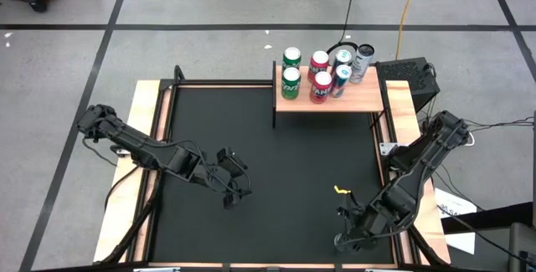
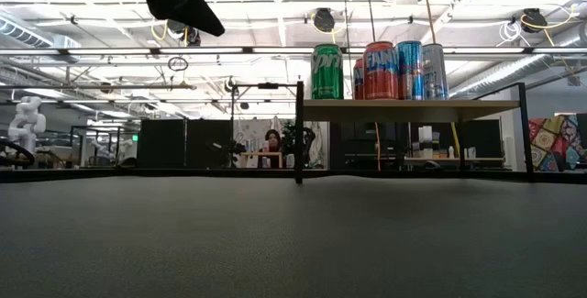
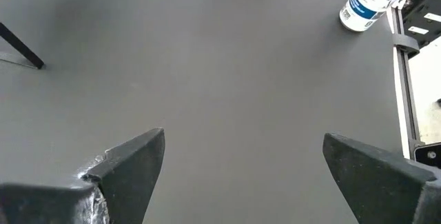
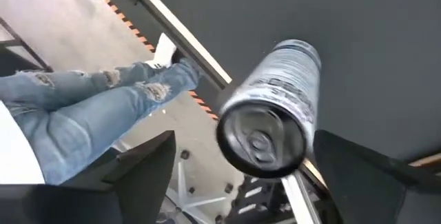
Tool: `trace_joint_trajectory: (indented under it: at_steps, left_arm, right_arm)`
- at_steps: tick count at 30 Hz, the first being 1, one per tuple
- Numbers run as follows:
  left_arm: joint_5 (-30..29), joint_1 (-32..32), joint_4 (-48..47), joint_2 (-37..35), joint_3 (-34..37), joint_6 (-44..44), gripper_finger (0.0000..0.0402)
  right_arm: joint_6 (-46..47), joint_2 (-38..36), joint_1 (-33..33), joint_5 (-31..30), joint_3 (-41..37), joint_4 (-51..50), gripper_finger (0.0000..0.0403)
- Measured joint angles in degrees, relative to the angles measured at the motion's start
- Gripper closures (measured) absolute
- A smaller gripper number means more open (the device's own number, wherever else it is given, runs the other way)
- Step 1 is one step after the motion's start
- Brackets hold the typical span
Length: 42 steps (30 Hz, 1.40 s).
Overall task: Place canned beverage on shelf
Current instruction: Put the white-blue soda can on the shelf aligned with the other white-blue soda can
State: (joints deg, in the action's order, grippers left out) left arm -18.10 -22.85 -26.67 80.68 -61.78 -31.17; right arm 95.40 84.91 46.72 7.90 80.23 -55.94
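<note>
The wooden shelf (image 1: 360, 100) stands on thin black posts at the far right of the black mat and carries several upright cans (image 2: 381, 71). A white-and-grey can (image 4: 272, 117) with a blue band is at the mat's near right corner; it also shows in the left wrist view (image 3: 365, 3). My right gripper (image 4: 241, 176) is open there, one finger on each side of the can, whose top end faces the wrist camera; a gap shows at the left finger. My left gripper (image 1: 234, 187) is open and empty above the mat's near left.
A small yellow object (image 1: 339, 190) is attached to my right gripper. The shelf's black post (image 2: 299, 133) stands at its left end. A person's legs in jeans (image 4: 83, 114) are beside the table's edge. The table's metal rail (image 3: 403, 79) runs past the can.
</note>
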Motion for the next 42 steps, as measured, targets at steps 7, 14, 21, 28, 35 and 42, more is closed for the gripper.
trace_joint_trajectory:
  at_steps: [7,14,21,28,35,42]
  left_arm:
    - [-0.6,0.2,0.6,0.5,0.0,0.0,0.0006]
    - [-0.5,0.9,0.2,1.2,0.0,0.0,0.0006]
    - [-0.5,0.9,0.5,1.5,0.0,0.0,0.0006]
    - [-1.6,0.9,0.7,2.8,0.0,0.1,0.0006]
    - [-1.6,0.9,1.2,3.3,0.0,3.8,0.0006]
    - [6.6,1.7,11.0,3.3,0.0,11.6,0.0006]
  right_arm:
    - [1.2,3.0,0.1,1.4,0.0,-1.6,0.0037]
    - [1.7,5.1,0.5,1.9,0.0,-1.6,0.0035]
    - [1.5,8.6,0.7,2.9,0.0,-3.3,0.0043]
    - [2.2,8.8,0.7,2.6,0.0,-3.3,0.0119]
    - [5.2,6.6,0.3,-2.3,0.8,-2.7,0.0162]
    - [-0.9,4.6,-4.6,-16.4,6.9,-2.9,0.0155]
